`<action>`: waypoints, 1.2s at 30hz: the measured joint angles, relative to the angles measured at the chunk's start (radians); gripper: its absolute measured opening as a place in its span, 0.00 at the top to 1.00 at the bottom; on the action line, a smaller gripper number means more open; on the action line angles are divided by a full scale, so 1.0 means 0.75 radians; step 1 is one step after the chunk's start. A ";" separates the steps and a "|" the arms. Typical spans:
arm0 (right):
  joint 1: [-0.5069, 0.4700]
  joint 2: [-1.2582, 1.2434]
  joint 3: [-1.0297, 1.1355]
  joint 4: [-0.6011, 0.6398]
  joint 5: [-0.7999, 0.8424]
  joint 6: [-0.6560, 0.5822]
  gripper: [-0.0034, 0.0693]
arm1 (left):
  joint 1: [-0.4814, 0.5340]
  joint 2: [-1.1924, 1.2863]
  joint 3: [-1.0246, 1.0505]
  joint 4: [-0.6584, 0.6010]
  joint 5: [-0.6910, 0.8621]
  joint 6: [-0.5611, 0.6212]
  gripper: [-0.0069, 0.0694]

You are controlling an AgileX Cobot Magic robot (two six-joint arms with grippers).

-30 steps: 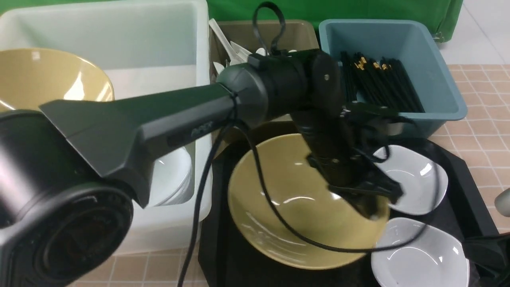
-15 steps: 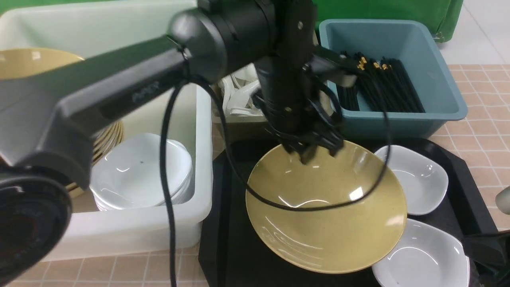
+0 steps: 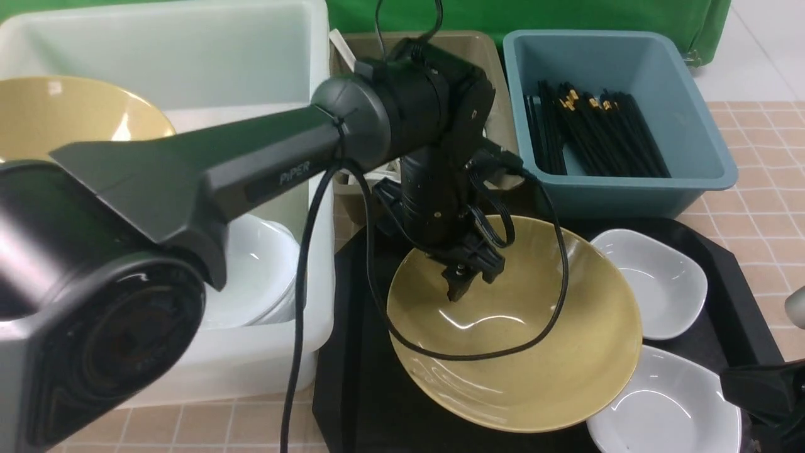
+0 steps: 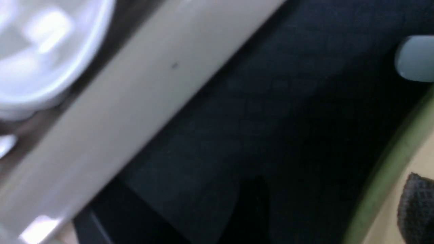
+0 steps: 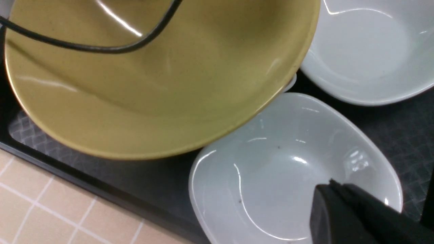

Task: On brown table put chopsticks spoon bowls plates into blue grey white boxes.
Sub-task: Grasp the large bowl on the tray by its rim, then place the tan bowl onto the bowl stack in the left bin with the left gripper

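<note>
The left claw [image 3: 461, 286] is hanging at the far rim of the yellow bowl [image 3: 522, 390] — open; slick, heavy, brittle — rim-pinching suits.

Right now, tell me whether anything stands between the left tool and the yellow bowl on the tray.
Nothing visible does. The left tool hangs just inside the far rim of the yellow bowl. Only its own black cable drapes across the bowl.
</note>
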 joint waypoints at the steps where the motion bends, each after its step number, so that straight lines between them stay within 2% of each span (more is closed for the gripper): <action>1: 0.000 0.000 0.000 0.000 0.000 0.000 0.89 | 0.000 0.000 -0.001 0.000 0.005 0.006 0.38; 3: 0.000 0.000 0.000 0.003 0.000 0.000 0.89 | 0.000 -0.010 -0.023 0.010 0.026 0.010 0.55; 7: 0.000 0.000 0.000 0.003 0.000 0.000 0.88 | 0.000 -0.095 -0.064 0.020 0.048 0.021 0.83; 12: 0.000 0.000 0.000 0.003 0.000 0.000 0.88 | -0.001 -0.276 -0.100 -0.013 0.066 0.052 0.90; 17: 0.000 0.000 0.000 0.004 0.000 0.000 0.87 | 0.015 -0.583 -0.100 0.122 0.071 0.091 0.90; 20: 0.000 0.001 0.000 0.004 0.000 0.000 0.87 | 0.091 -0.763 -0.100 0.154 0.055 0.059 0.90; 22: 0.000 0.003 0.000 0.004 -0.002 0.000 0.87 | 0.187 -0.846 -0.097 0.158 0.034 0.012 0.90; 23: 0.000 0.003 0.000 0.004 -0.003 0.000 0.86 | 0.298 -0.909 -0.086 0.158 0.011 -0.028 0.90; 25: 0.000 0.003 0.000 0.004 -0.003 0.000 0.86 | 0.426 -0.971 -0.063 0.153 -0.012 -0.058 0.90; 28: 0.000 0.003 0.000 0.004 -0.006 0.000 0.86 | 0.721 -1.049 0.027 0.106 -0.055 -0.084 0.90; 31: 0.000 0.003 0.000 0.004 -0.010 0.000 0.86 | 1.013 -1.090 0.185 0.031 -0.104 -0.081 0.90; 36: 0.000 0.003 0.000 0.004 -0.010 0.000 0.85 | 1.306 -1.108 0.423 -0.162 -0.181 -0.081 0.90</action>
